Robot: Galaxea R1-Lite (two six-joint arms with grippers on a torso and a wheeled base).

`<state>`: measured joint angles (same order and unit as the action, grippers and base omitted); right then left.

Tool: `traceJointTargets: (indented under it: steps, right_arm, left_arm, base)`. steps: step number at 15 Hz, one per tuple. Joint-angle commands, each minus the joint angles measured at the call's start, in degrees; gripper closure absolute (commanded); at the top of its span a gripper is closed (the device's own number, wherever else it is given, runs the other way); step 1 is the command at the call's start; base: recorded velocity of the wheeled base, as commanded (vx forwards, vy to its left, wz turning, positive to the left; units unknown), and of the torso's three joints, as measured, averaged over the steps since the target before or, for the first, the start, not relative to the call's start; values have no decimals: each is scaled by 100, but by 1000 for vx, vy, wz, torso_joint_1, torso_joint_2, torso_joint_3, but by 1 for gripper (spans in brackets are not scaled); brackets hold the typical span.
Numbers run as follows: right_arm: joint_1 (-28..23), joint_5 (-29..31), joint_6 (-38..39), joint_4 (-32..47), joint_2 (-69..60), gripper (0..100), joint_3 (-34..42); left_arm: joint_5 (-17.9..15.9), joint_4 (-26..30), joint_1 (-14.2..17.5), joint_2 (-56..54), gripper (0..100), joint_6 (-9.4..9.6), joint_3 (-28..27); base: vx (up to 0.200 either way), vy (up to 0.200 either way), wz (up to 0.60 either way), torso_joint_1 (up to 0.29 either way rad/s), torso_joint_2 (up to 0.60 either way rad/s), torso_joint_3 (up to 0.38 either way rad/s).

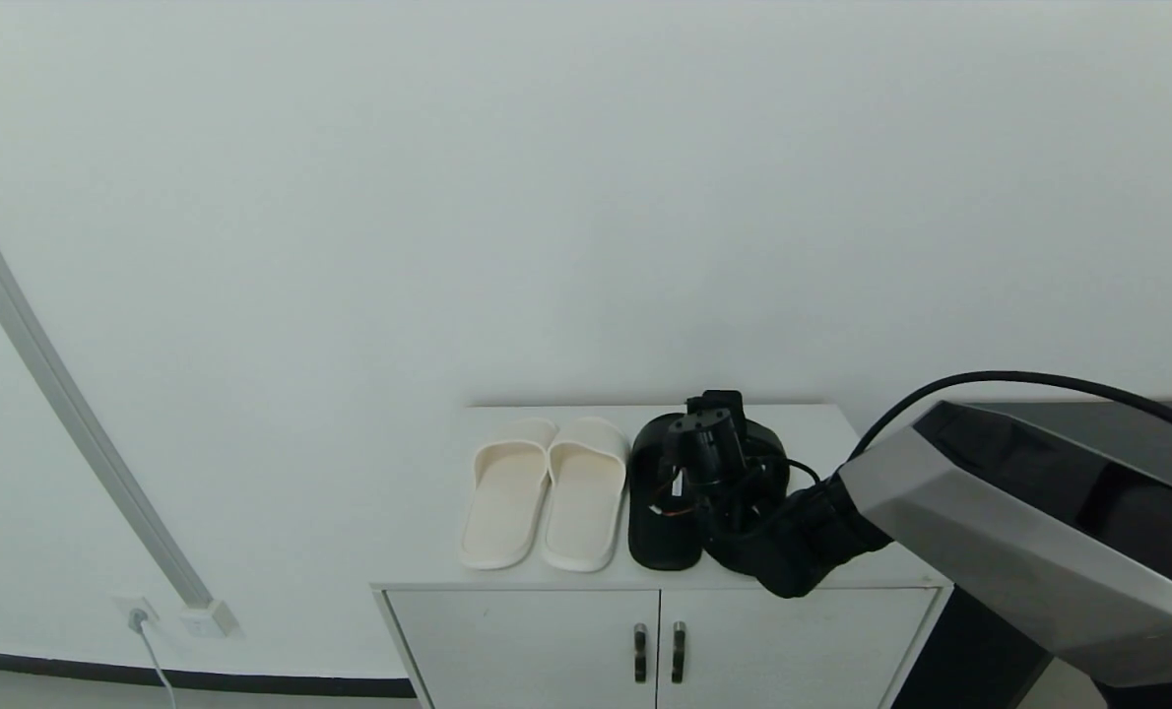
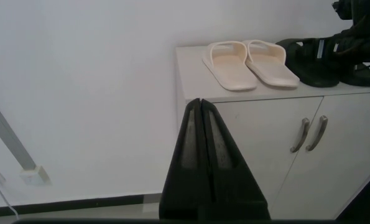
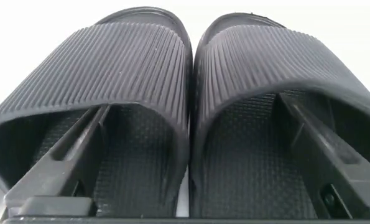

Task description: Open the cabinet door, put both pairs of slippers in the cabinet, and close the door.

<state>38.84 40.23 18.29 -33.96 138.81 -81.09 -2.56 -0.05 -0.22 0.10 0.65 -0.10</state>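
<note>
Closest of all, the right gripper (image 3: pixel 194 102) is seen with its fingers (image 3: pixel 63 165) spread wide, one slid under the ribbed strap of each of the black slippers (image 3: pixel 129 68); whether the pads press on the rubber cannot be told. That pair is set side by side on top of the cabinet (image 1: pixel 527 645), directly under this gripper. The white slippers (image 1: pixel 502 492) are laid just beside the black pair, on the gripper's left, soles down and toes toward the wall. Below the gripper, both cabinet doors are shut, and their two dark handles (image 1: pixel 657 652) stand next to each other at the middle seam. The left gripper (image 2: pixel 201 155) is held above the level of the cabinet top and well apart from the cabinet (off its left side), its fingers pressed together on nothing; the white slippers lie ahead of it and lower down.
</note>
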Motion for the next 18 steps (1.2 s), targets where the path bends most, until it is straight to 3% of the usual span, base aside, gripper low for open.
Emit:
traceJointTargets:
  steps: [1,8,10,15,18]
  right_arm:
    - [-34,-6,0,-5,76,100,-73]
    - [-34,46,0,-40,-56,100,14]
    - [-17,-6,-115,-40,-777,100,515]
    - [36,-1878,-941,-726,-2754,100,2809]
    - [124,-3039,-1002,-743,-3695,100,3750]
  left_arm:
    - [1,-4,-4,-1,100,-3,1]
    - [-34,-4,-4,-1,100,-65,1]
    - [-34,-4,-4,-1,100,-65,1]
    - [-25,-4,4,-1,100,-38,1]
    - [-25,-4,4,-1,100,-47,1]
  base:
    - [0,0,0,0,0,0]
    - [0,0,0,0,0,0]
    - [0,0,0,0,0,0]
    - [0,0,0,0,0,0]
    - [0,0,0,0,0,0]
